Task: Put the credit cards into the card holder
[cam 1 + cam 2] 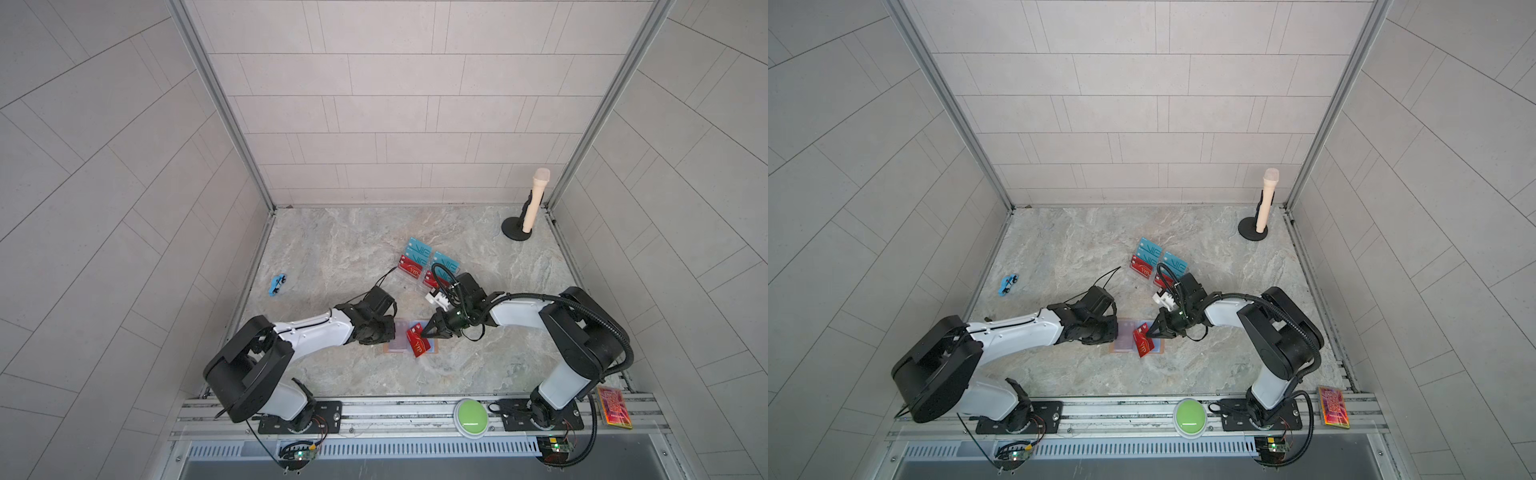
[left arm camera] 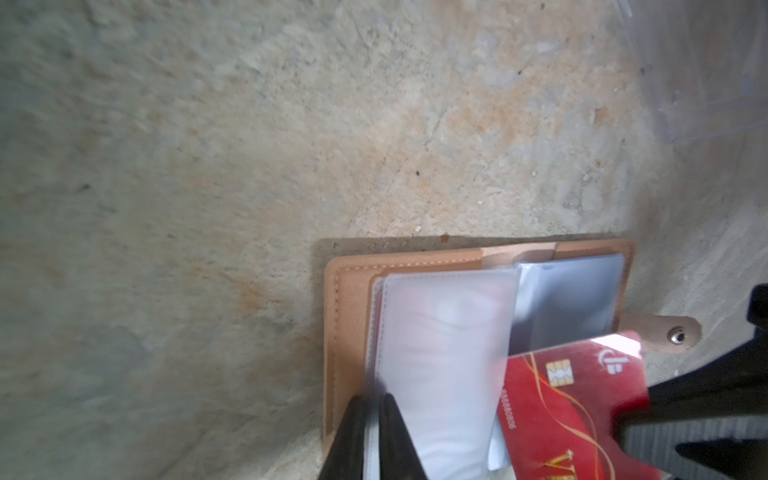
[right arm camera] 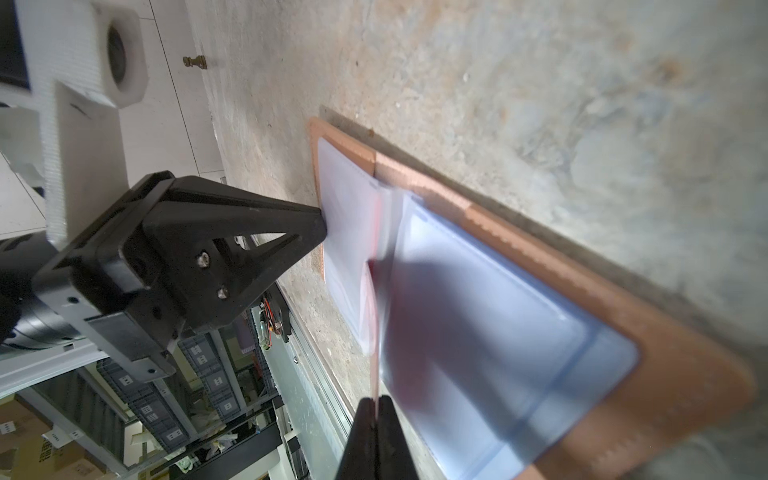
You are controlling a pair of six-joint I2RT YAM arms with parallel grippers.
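Filling the floor of a booth walled in pale grey tile, the bench point(image 1: 332, 249) is a slab of marbled grey-beige stone framed by aluminium rails.

In both top views a cream microphone point(image 1: 536, 199) stands in the back right corner and a blue toy car point(image 1: 277, 284) lies by the left edge. A clear stand point(image 1: 406, 277) near the middle carries teal cards point(image 1: 417, 249) and red ones lettered "VIP". On the front rail sit a green button point(image 1: 471, 417) and a patterned orange-pink slab point(image 1: 614, 407). The card holder point(image 1: 1124, 338) lies open toward the front edge, about mid-width. Over its right half the right gripper point(image 1: 1149, 332) pinches a red card point(image 1: 1145, 347) showing gold "VIP". The left gripper point(image 1: 1115, 332) reaches in from the left.

From the left wrist the stone looks mottled with rusty stains. The left gripper point(image 2: 372, 405) nips the edge of a frosted sleeve point(image 2: 449, 353) of the tan card holder point(image 2: 345, 291), whose strap ends in a metal snap point(image 2: 678, 334). The red card point(image 2: 573, 407) shows a gold chip, small digits I cannot read surely, and gold lettering cut off by the frame.

From the right wrist the right gripper point(image 3: 376, 405) has its jaws pressed together on the red card point(image 3: 380, 274), seen edge-on. Its far end is a red blur among pale-blue sleeves, and I cannot tell whether it sits inside one. The left gripper point(image 3: 318, 228) touches the far sleeves. Past the bench's edge stand shelves of grey bins and cardboard boxes.
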